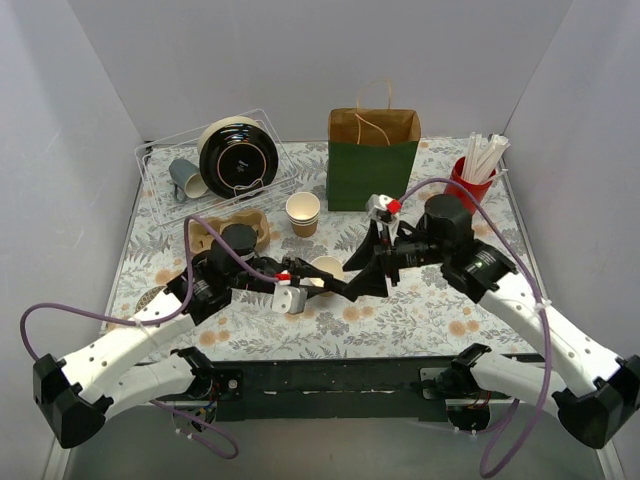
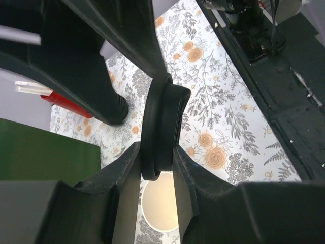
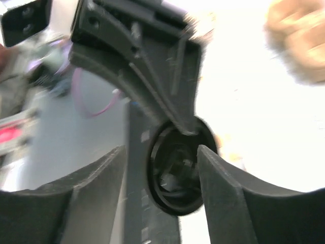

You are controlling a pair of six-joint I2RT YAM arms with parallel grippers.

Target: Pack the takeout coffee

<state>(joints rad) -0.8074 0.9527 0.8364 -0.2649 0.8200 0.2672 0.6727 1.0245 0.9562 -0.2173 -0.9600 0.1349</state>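
Note:
No lidded takeout coffee is in view. My left gripper [image 2: 156, 158] is shut on a loose black lid [image 2: 163, 122], held on edge above a lidless tan cup [image 2: 160, 203] with a white inside. In the top view both grippers meet over that cup [image 1: 326, 268]: the left gripper [image 1: 335, 285] comes from the left, the right gripper [image 1: 352, 284] from the right. In the right wrist view the black lid [image 3: 177, 175] stands between the jaws of my right gripper [image 3: 162, 170], which is open, with a gap on its left side.
A green-and-brown paper bag [image 1: 372, 160] stands open at the back. A stack of lidless cups [image 1: 303, 213] sits at its front left. A red cup of straws [image 1: 472, 180] is back right. A clear rack [image 1: 160, 195] with a mug, and a cardboard carrier [image 1: 205, 235], lie left.

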